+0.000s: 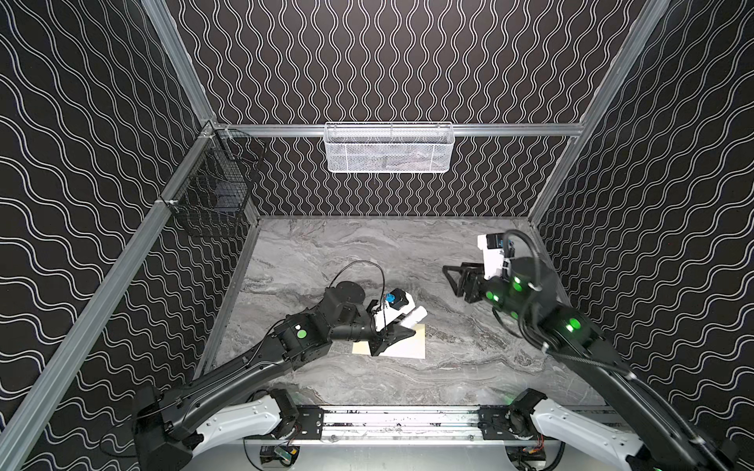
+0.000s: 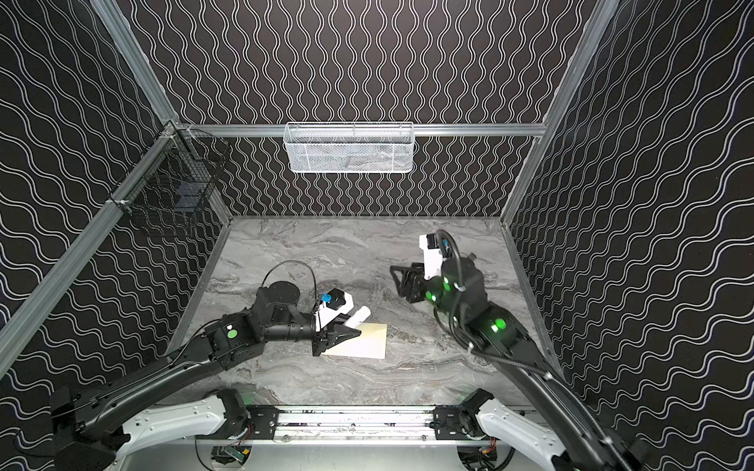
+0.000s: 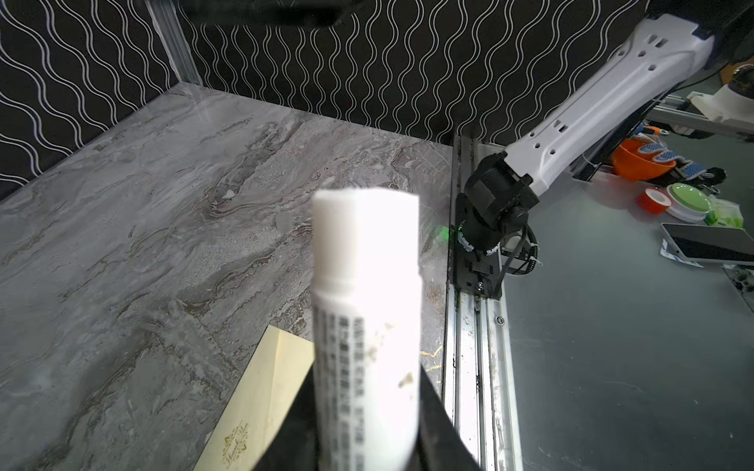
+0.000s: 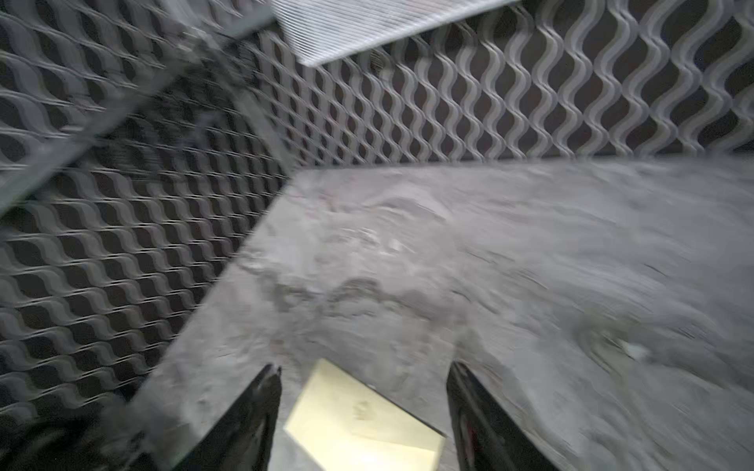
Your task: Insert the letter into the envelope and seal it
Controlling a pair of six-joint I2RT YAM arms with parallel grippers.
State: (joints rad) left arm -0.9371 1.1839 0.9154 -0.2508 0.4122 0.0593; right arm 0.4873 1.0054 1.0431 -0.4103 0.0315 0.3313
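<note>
The cream envelope [image 1: 408,348] [image 2: 367,346] lies flat on the marble table, a little left of the middle. A small gold print shows on the envelope [image 3: 261,387] in the left wrist view. My left gripper [image 1: 402,328] [image 2: 349,328] [image 3: 367,367] hovers over its left part, shut on a white cylindrical stick [image 1: 416,316] [image 2: 359,316] [image 3: 367,306] that points away from the arm. My right gripper [image 1: 451,279] [image 2: 396,279] [image 4: 364,369] hangs open and empty, raised well to the right of the envelope [image 4: 359,420]. The letter does not show in any view.
A white mesh basket [image 1: 387,149] hangs on the back wall and a black wire basket [image 1: 212,195] on the left wall. The arms' metal rail [image 1: 400,422] runs along the table's front edge. Beyond the rail lie an orange bowl [image 3: 640,161] and small clutter.
</note>
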